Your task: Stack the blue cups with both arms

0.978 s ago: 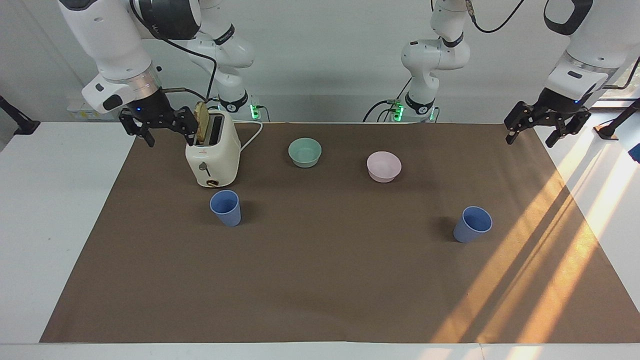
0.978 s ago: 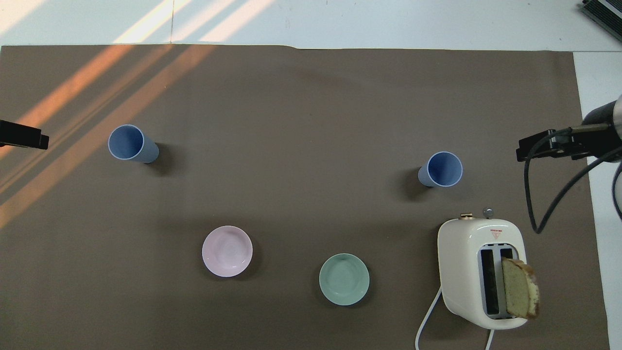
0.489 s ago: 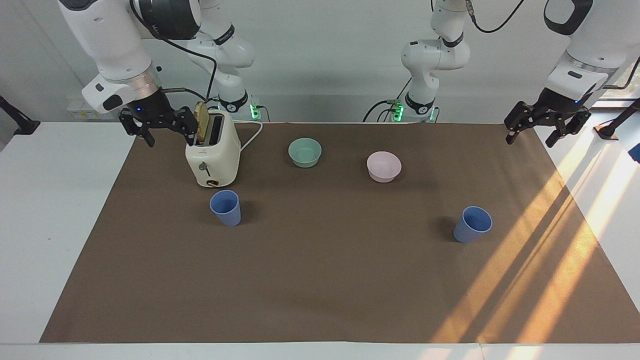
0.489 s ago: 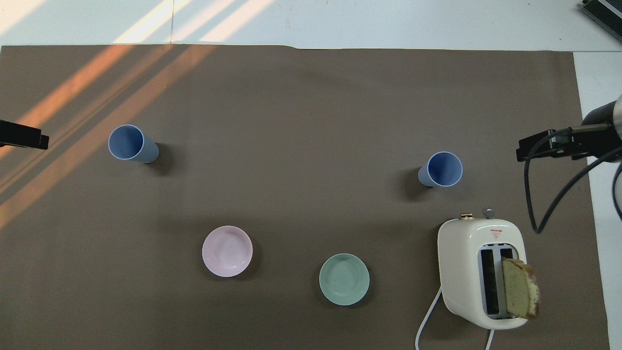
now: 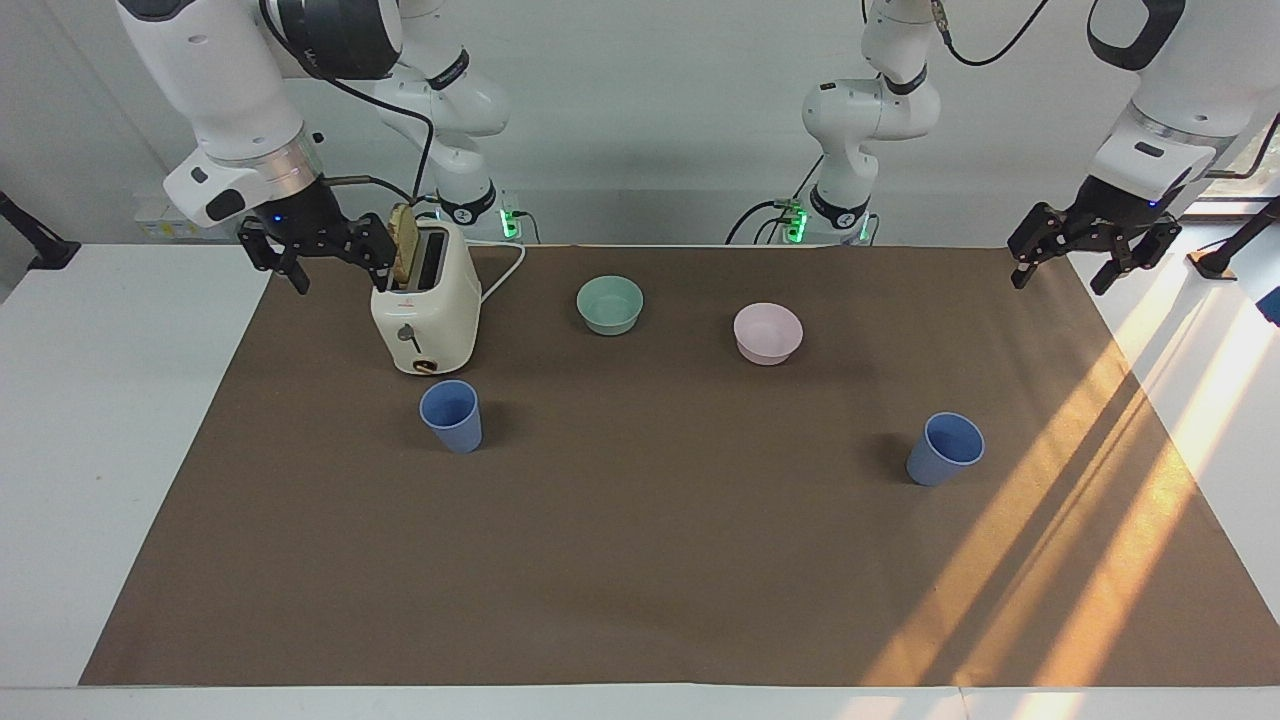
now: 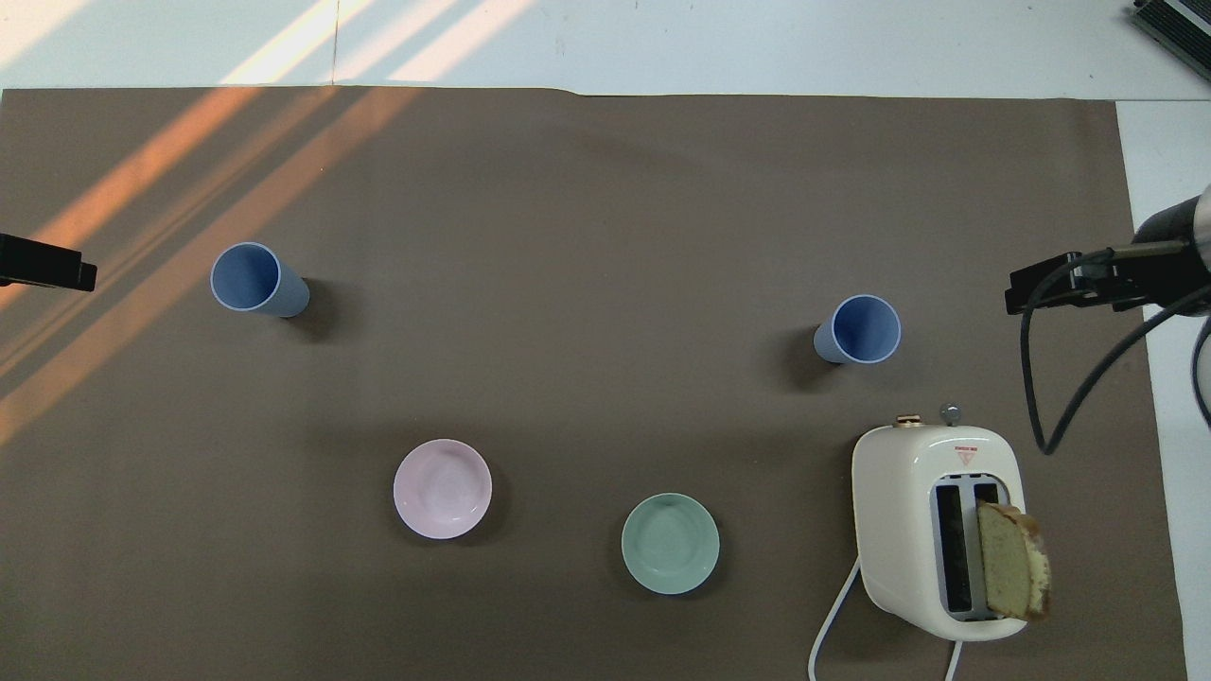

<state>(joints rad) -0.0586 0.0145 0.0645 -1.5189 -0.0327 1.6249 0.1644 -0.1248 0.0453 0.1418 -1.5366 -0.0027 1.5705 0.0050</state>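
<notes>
Two grippers hung raised at the mat's ends, each with its fingers spread and nothing between them. The right gripper [image 5: 308, 258] hovered over the edge of the brown mat [image 5: 640, 560] at the corner nearest the right arm's base, just beside the toaster [image 5: 425, 315]; the left gripper [image 5: 1088, 252] hovered over the corner at the left arm's end. Neither touched anything, and both arms appeared to be waiting to start. Of the blue cups, one [image 5: 451, 415] stood upright, mouth up, on the mat a little farther from the robots than the toaster and close to it, toward the right arm's end; the other blue cup [image 5: 944, 448] stood upright well apart from it, toward the left arm's end near the sunlit stripes. Nearer the robots' edge, between the cups, sat a mint-green bowl [image 5: 610, 304] and a pale pink bowl [image 5: 767, 332]. No stacking had begun, by my reading. The risks seemed plain: the right gripper had to drop past the toaster and its bread slice [image 5: 403, 243], and a careless descent could clip either one or snag the toaster's cord. The cups looked light and tapered, so an off-centre pinch could tip one or let it slide free. Bringing both arms toward the mat's middle could also make them collide, and a tilted cup would jam on the other's rim.
</notes>
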